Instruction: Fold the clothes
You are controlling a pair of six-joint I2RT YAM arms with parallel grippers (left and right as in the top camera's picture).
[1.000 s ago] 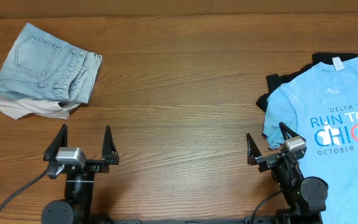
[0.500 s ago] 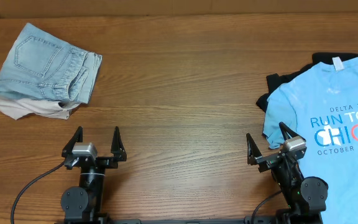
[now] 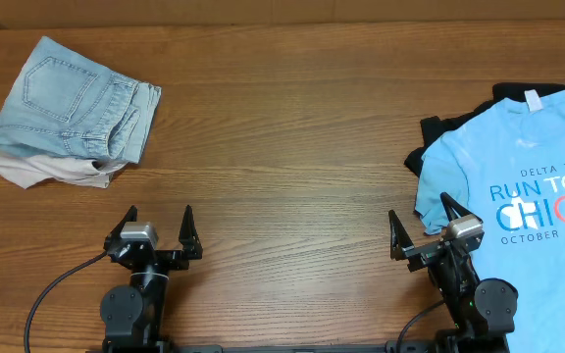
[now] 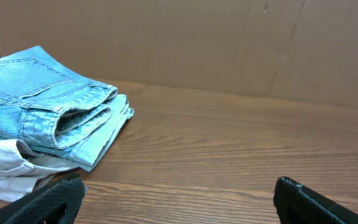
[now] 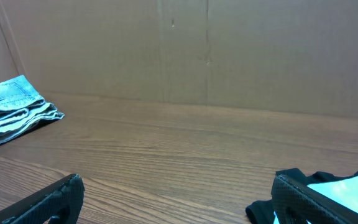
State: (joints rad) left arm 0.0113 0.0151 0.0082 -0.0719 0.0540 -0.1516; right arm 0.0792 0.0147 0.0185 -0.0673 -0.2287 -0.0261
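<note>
Folded light-blue denim shorts (image 3: 72, 98) lie at the far left on top of folded beige shorts (image 3: 37, 172); both show in the left wrist view (image 4: 39, 118) (image 4: 5, 168), and the denim shows far off in the right wrist view (image 5: 11, 118). A sky-blue printed T-shirt (image 3: 533, 186) lies spread at the right over a black garment (image 3: 435, 132), whose edge shows in the right wrist view (image 5: 284, 193). My left gripper (image 3: 157, 221) is open and empty near the front edge. My right gripper (image 3: 422, 221) is open and empty beside the T-shirt's left edge.
A brown cardboard wall (image 4: 229, 43) stands along the table's far edge. The wooden table (image 3: 282, 147) lies between the two piles. A cable (image 3: 52, 294) runs from the left gripper to the front left.
My left gripper has moved right and back toward the front edge. The right arm and the garments have not moved.
</note>
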